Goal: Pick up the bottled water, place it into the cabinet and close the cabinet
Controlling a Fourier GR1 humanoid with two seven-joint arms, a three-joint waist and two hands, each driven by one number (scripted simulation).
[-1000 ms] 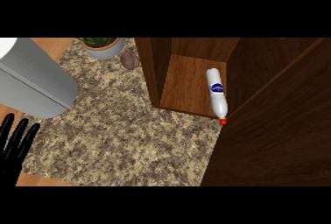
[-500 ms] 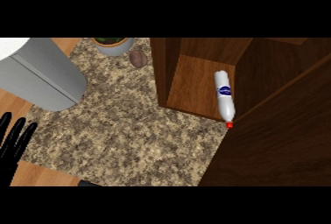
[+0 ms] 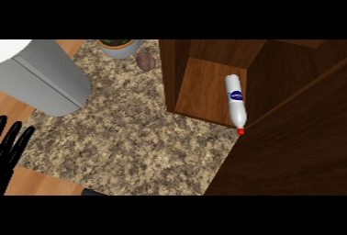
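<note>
One bottle of water (image 3: 234, 102) is lying on its side on the wooden floor of the cabinet (image 3: 203, 92), at the right of the scene. It is a slim white plastic bottle with a dark blue round label around its middle; whatever is printed on the label is too small to read. Its small red cap (image 3: 240, 131) is pointing toward the near side and sitting right at the front edge of the cabinet floor, just beside the dark brown door (image 3: 291, 142) that is swinging wide across the right.

The bench (image 3: 129, 133) is showing a speckled stone top in tan and brown, with plain orange wood along its left and near edges. At the far side a round grey pot (image 3: 120, 47) holding something green is standing, and a small brown oval thing (image 3: 145, 60) is lying just beside it. A large grey boxy shape (image 3: 44, 75) is filling the far left.

The left hand (image 3: 12, 147) is resting at the left edge with its black fingers straight and relaxed, holding nothing, well apart from the bottle.
</note>
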